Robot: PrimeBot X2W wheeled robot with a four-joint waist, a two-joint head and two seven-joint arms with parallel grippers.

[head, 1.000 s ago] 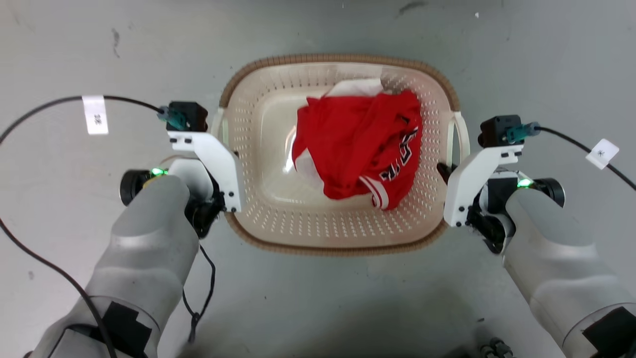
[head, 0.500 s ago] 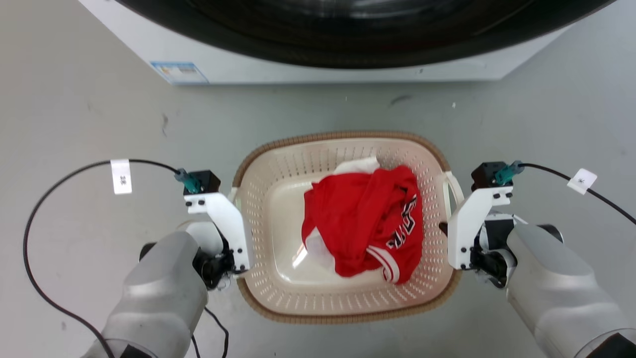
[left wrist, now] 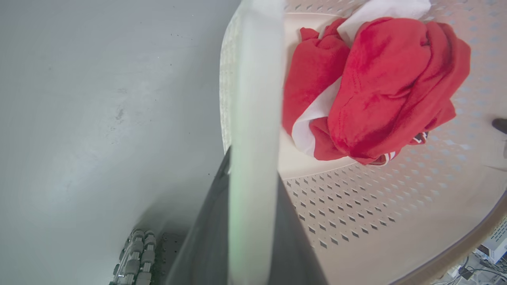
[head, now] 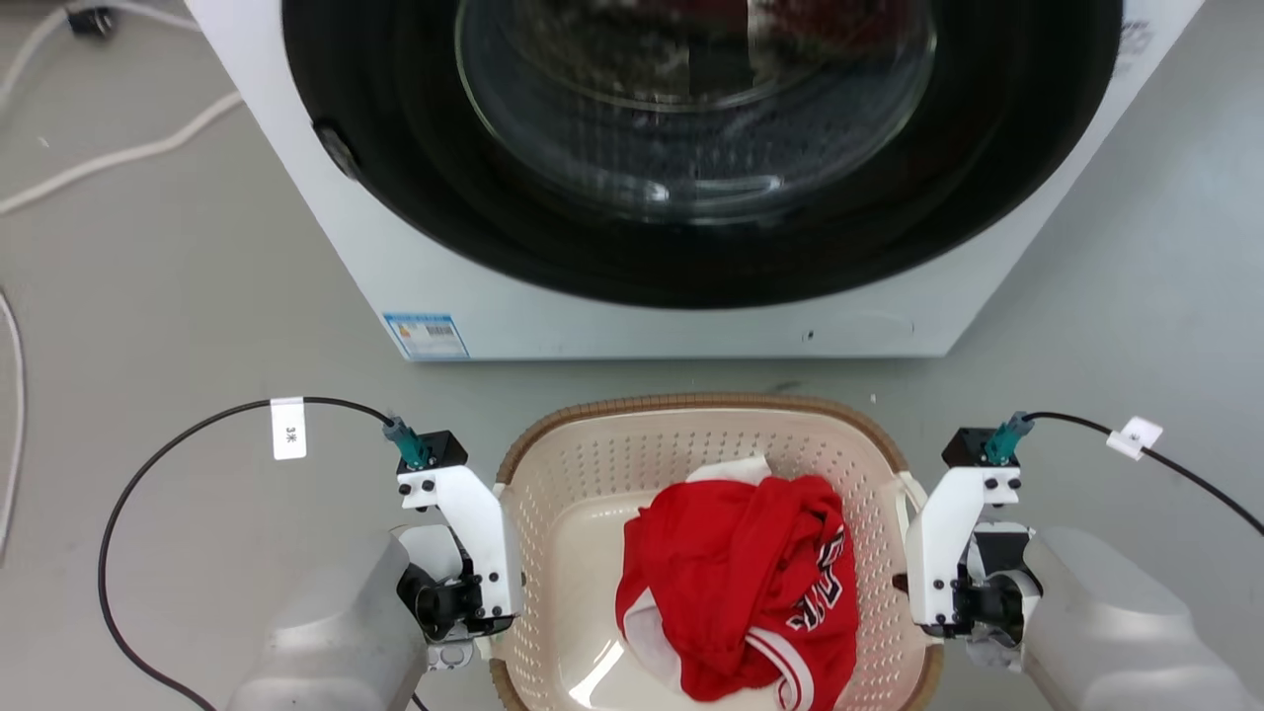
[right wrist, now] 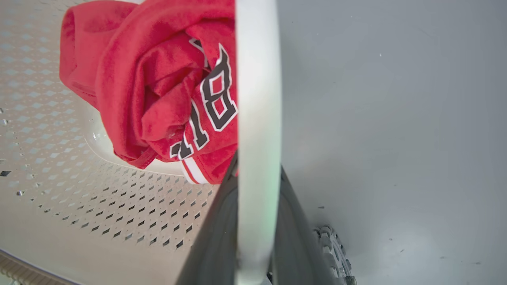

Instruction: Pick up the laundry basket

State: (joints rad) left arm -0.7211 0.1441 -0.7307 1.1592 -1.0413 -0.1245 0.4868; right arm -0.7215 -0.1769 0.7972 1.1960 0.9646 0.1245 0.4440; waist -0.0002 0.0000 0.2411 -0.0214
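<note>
Head: basket [head: 592,464], red shirt [head: 741,583] inside, sits just in front of washer [head: 691,331].
Left wrist: left gripper [left wrist: 253,170] closed tight on white handle [left wrist: 255,79] — fingers [left wrist: 202,245] pinch it both sides.
Right wrist: right gripper [right wrist: 257,166] clamped likewise on other handle [right wrist: 257,79].

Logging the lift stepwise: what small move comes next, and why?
Probably raise both arms evenly: the left gripper and right gripper each look shut on a handle of the basket, and the shirt sits off-centre, so a level lift avoids tipping.
</note>
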